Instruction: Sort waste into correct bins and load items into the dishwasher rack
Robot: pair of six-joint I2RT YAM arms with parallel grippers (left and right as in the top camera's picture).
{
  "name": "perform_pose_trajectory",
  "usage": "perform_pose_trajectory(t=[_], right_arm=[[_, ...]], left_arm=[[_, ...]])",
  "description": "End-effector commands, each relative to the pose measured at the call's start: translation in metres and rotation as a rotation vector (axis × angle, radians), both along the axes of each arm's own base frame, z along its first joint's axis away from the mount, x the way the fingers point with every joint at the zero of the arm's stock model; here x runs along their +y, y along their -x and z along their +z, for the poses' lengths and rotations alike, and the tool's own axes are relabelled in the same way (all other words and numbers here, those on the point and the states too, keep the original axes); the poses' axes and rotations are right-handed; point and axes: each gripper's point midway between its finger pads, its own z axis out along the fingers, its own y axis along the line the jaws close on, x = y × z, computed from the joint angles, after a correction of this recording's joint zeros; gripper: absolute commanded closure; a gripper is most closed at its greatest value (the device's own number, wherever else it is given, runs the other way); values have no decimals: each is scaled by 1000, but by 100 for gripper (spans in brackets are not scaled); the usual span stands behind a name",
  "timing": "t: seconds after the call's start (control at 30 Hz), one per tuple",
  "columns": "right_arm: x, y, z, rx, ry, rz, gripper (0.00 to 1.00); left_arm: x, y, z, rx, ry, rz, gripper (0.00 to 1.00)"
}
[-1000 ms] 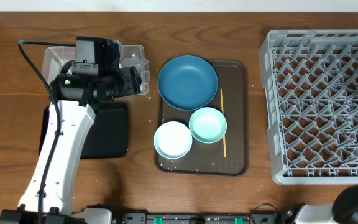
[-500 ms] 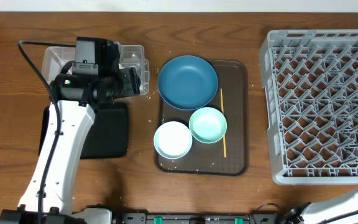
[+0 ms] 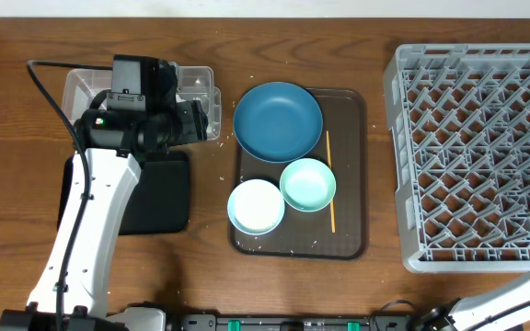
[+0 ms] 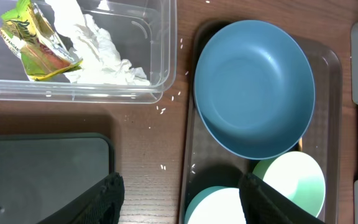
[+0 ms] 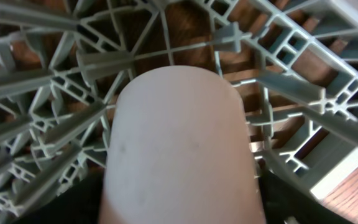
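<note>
Cup point(image 5: 179, 155) fills the right wrist view, set among the grey rack point(image 5: 36, 81) pegs. I cannot tell whether the right pincer grips it. The left pincer point(image 4: 182, 199) hangs open and empty over the counter point(image 4: 148, 143). Beyond, in the upper left of the frame, tissue point(image 4: 104, 50) and wrapper point(image 4: 36, 40) lie in the clear tub point(image 4: 166, 62).

Bright, even light; soft shadows. Right wrist view blurred, cup point(image 5: 179, 155) out of focus.
</note>
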Motion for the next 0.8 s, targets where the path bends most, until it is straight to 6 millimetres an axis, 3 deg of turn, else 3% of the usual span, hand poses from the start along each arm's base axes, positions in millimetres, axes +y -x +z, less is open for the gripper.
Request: perform_pose_trajectory(t=[0.0, 0.13, 0.3, 0.4, 0.53, 0.63, 0.77], right_arm=[[0, -5, 0, -27, -18, -2, 1], [13, -21, 2, -121, -92, 19, 1], [25, -22, 9, -135, -128, 30, 1], [32, -28, 20, -149, -110, 51, 1], [45, -39, 51, -197, -57, 97, 1], [74, -63, 86, -311, -42, 229, 3], [140, -102, 130, -494, -58, 503, 4]], left_arm=[[2, 0, 3, -11, -11, 1, 38], [2, 0, 3, -11, -11, 1, 38], [2, 1, 3, -8, -11, 1, 38], [2, 1, 3, -7, -11, 1, 37], [2, 1, 3, -7, -11, 1, 37], [2, 2, 2, -4, -12, 1, 37], [2, 2, 1, 0, -13, 1, 31]])
